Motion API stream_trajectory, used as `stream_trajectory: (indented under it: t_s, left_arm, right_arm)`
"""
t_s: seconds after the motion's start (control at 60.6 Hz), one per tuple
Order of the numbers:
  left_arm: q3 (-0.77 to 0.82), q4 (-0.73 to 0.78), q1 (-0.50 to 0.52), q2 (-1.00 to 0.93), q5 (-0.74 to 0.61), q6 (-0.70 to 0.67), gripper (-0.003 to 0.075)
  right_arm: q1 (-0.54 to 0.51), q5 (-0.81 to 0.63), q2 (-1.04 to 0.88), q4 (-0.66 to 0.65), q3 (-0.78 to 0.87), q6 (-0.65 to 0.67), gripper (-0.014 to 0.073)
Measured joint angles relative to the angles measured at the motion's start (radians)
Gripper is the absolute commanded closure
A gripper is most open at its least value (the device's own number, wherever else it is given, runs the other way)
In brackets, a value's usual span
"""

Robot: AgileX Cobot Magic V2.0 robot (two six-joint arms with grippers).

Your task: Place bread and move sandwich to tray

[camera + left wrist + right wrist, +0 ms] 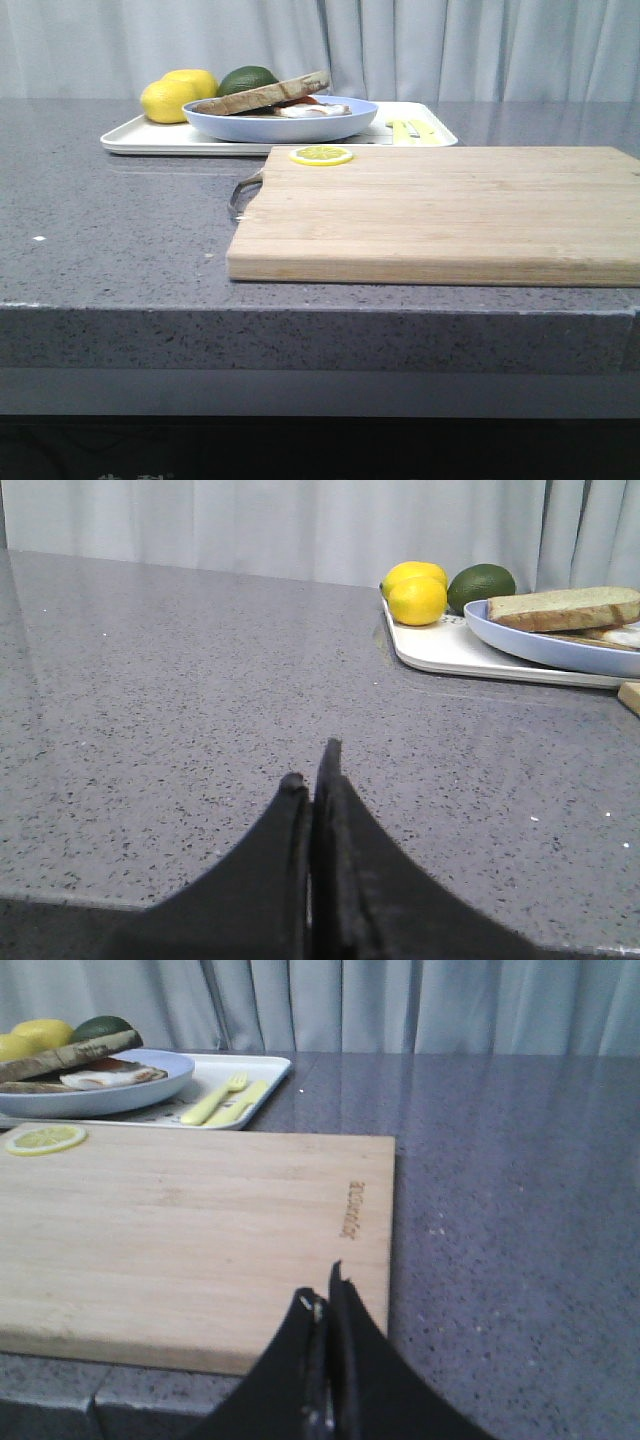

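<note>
The sandwich [290, 102] sits on its round pale-blue plate [280, 125], and the plate stands on the white tray [150, 138] at the back left. The bread [265, 95] lies tilted as the top slice, over the white egg [312, 110]. Neither gripper shows in the front view. In the left wrist view my left gripper [312, 765] is shut and empty, low over the bare grey counter, well short of the tray [440, 650]. My right gripper [322, 1285] is shut and empty over the near right corner of the cutting board [180, 1230].
A light wooden cutting board [440, 210] with a metal handle fills the centre and right, with a lemon slice [321, 155] at its far left corner. Two lemons [170, 98] and an avocado [245, 78] lie on the tray behind the plate. A curtain closes the back.
</note>
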Motion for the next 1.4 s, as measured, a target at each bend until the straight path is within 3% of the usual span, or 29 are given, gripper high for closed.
stream_trajectory:
  t_s: [0.429,1.402]
  left_arm:
    - [0.0,0.0,0.0,0.0,0.0,0.0,0.0739]
    - [0.0,0.0,0.0,0.0,0.0,0.0,0.0739]
  right_arm:
    - [-0.012,0.073,-0.008,0.01,0.03,-0.004,0.0653]
    - [-0.012,0.08,-0.008,0.01,0.03,-0.006,0.0653]
